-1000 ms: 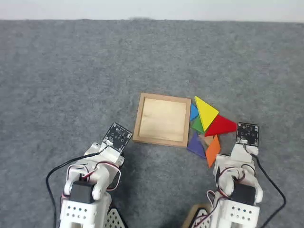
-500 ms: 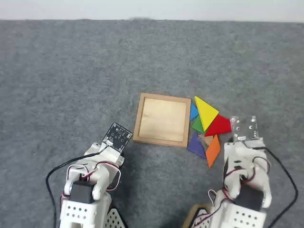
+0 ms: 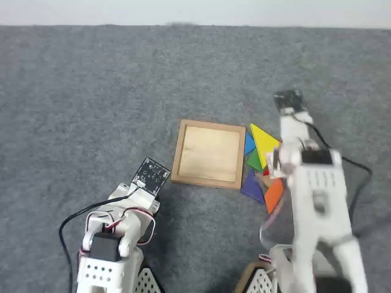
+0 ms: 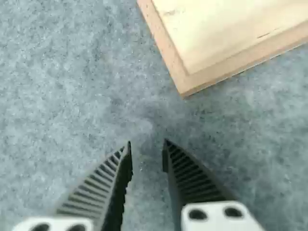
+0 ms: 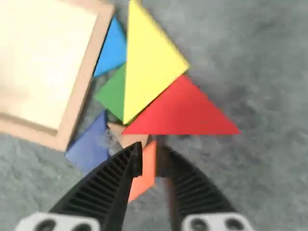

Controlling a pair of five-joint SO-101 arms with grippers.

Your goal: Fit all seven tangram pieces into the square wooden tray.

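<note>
Currently the square wooden tray (image 3: 204, 180) sits mid-worktop on the grey carpet-like worktop (image 3: 91, 91), and all seven pieces lie clustered against its right side in the high view. The yellow triangle (image 3: 264, 143) is on top and looks to overlap the blue piece (image 3: 248, 144) and the green piece (image 3: 254, 160). The purple piece (image 3: 252, 186) is by the tray's near right corner, with the orange piece (image 3: 273, 194) just beside it and a small tan piece (image 3: 264, 179) between them, hard to make out. The right arm (image 3: 311, 183) stands raised over the cluster and hides most of the red triangle from above. The right wrist view shows it properly: the red triangle (image 5: 185, 113) has one edge against the yellow triangle (image 5: 147, 62), with the tray rim (image 5: 79, 103) cut off at the frame edge. The right fingers (image 5: 108, 187) are slightly apart with a narrow gap, holding nothing, tips over the orange piece (image 5: 144, 173) and the edge of the tan piece (image 5: 120, 134); can't tell whether they touch or hover. The purple piece (image 5: 89, 147) is partly covered by one finger. The left fingers (image 4: 113, 187) are also a little apart, with nothing between them, over bare worktop near a tray corner (image 4: 168, 53), clear of it. From above, the left arm's wrist board hides those fingers
</note>
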